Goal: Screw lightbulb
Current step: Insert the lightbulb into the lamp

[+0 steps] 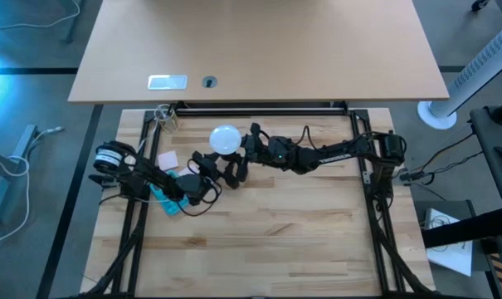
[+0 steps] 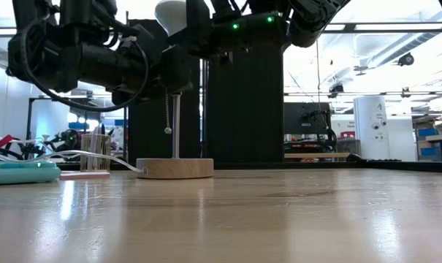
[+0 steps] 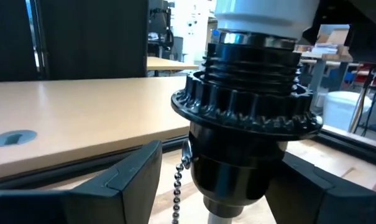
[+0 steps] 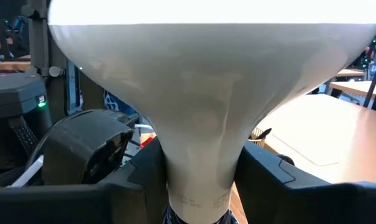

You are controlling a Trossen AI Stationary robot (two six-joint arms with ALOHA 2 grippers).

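The white frosted lightbulb (image 1: 225,139) stands upright in the black socket (image 3: 250,137) of a small lamp. The lamp's thin stem (image 2: 176,124) rises from a round wooden disc (image 2: 174,168) that rests flat on the table. A bead chain (image 3: 178,186) hangs from the socket. My right gripper (image 1: 244,148) reaches in from the table's right and is shut on the bulb's neck (image 4: 200,162). My left gripper (image 1: 207,164) comes from the left, open, with a finger on either side of the socket's lower body. My left gripper has one finger (image 3: 306,186) against the side of the socket's lower body (image 3: 271,168). The other finger (image 3: 135,180) stands apart from the socket, with the chain in the gap. The fingers come in level, from the table's left. My right gripper pinches the bulb's tapered neck (image 4: 175,180) between its two fingers, just below the globe. The fingers come in level from the table's right, across the neck. The bulb stands upright, its screw end in the socket.
A teal object (image 1: 163,198) and a pink note (image 1: 168,158) lie under the left arm. A small clear cup (image 2: 96,153) stands near the far left corner. A second, lighter table (image 1: 259,50) lies beyond the far edge. The near half of the table (image 1: 267,241) is bare wood.
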